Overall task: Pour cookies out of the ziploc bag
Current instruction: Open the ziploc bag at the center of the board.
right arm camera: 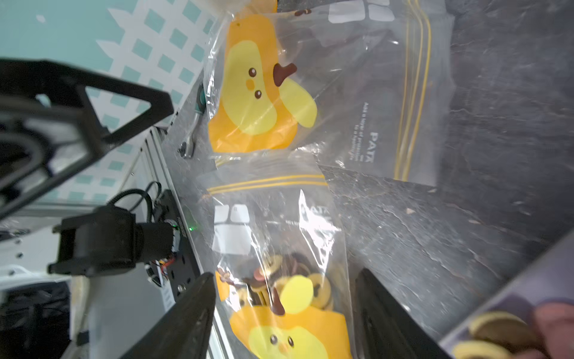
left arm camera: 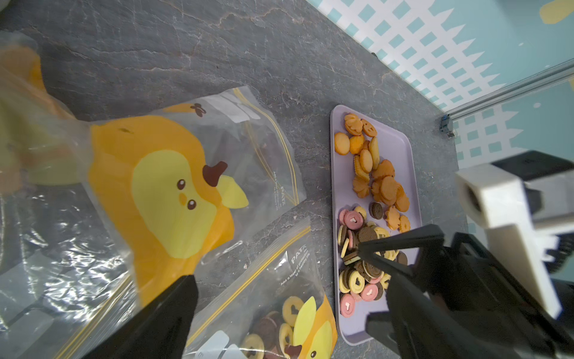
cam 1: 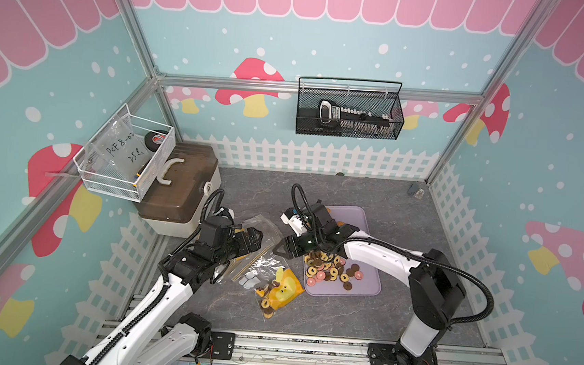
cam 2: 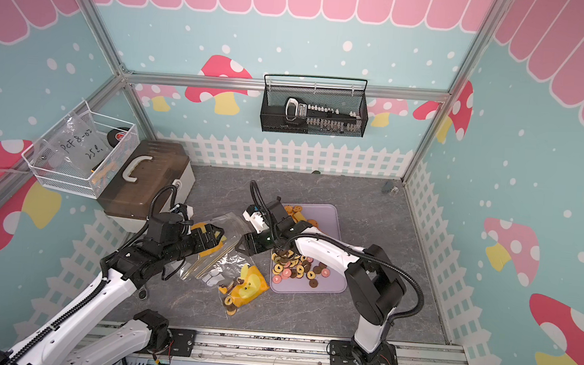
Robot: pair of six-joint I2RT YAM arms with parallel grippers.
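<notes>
A clear ziploc bag (cam 1: 265, 273) with a yellow duck print lies flat on the grey table, left of the lilac tray (cam 1: 364, 289). Several ring cookies (cam 1: 267, 297) sit in its lower end. On the tray lie a pile of brown, pink and yellow cookies (cam 1: 330, 269) and orange cookies (left arm camera: 374, 164). My right gripper (cam 1: 280, 249) is open at the tray's left edge, and in the right wrist view its fingers (right arm camera: 189, 314) straddle the bag (right arm camera: 279, 236) without pinching it. My left gripper (cam 1: 257, 239) is open above an empty duck bag (left arm camera: 174, 174).
A brown-lidded box (cam 1: 179, 188) and a white wire basket (cam 1: 125, 156) stand at the back left. A black mesh basket (cam 1: 349, 109) hangs on the back wall. A small grey part (cam 1: 415, 191) lies in the far right corner.
</notes>
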